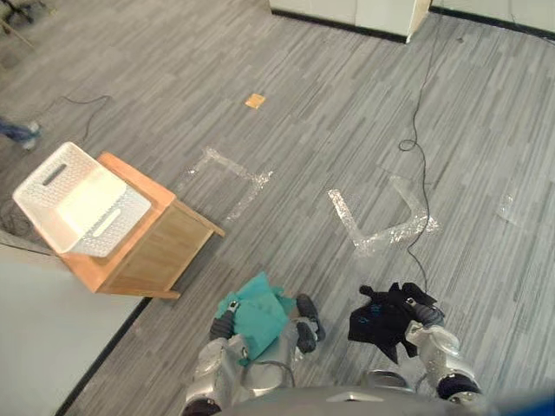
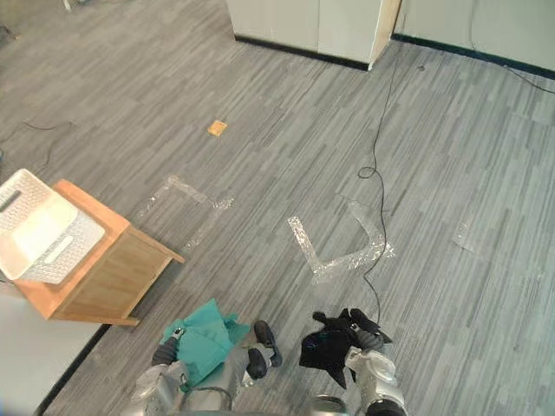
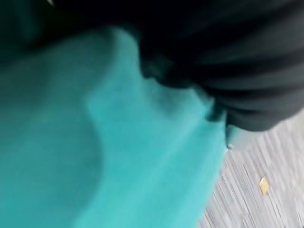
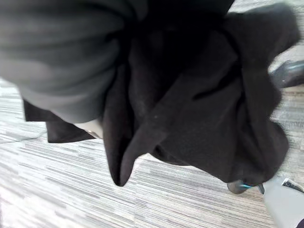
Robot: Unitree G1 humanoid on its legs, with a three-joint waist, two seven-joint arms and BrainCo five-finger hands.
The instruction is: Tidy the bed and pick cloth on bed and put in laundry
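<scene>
Grey plank floor (image 1: 347, 130) all round, striped in lighter and darker boards. At far left, a pale flat surface (image 1: 43, 329) with a dark edge, cut off by the frame; cannot be told what. Just beside, a wooden side table (image 1: 152, 243) carrying a white laundry basket (image 1: 33, 192), slotted handles in the walls, nothing inside but its own pale bottom. Further over, a loose square of clear tape (image 1: 227, 169) stuck to the boards, and beyond, a small tan square (image 1: 255, 100) lying flat. Along the far wall, the white foot of a cabinet (image 1: 347, 10) with a dark skirting. Right of middle, a V of crinkled tape (image 1: 381, 236); near the right edge, one more scrap (image 1: 512, 208).

Hard to read: a blurred blue shape (image 1: 17, 130) at the left edge, above the basket. Low in the middle, teal cloth (image 1: 260, 314) bunched over the left hand (image 1: 222, 328), off the floor and well apart from the basket; hand clamped on it. To the right, black cloth (image 1: 381, 319) hanging in folds from the right hand (image 1: 423, 310), likewise clear of the floor; that hand clamped on it too.
</scene>
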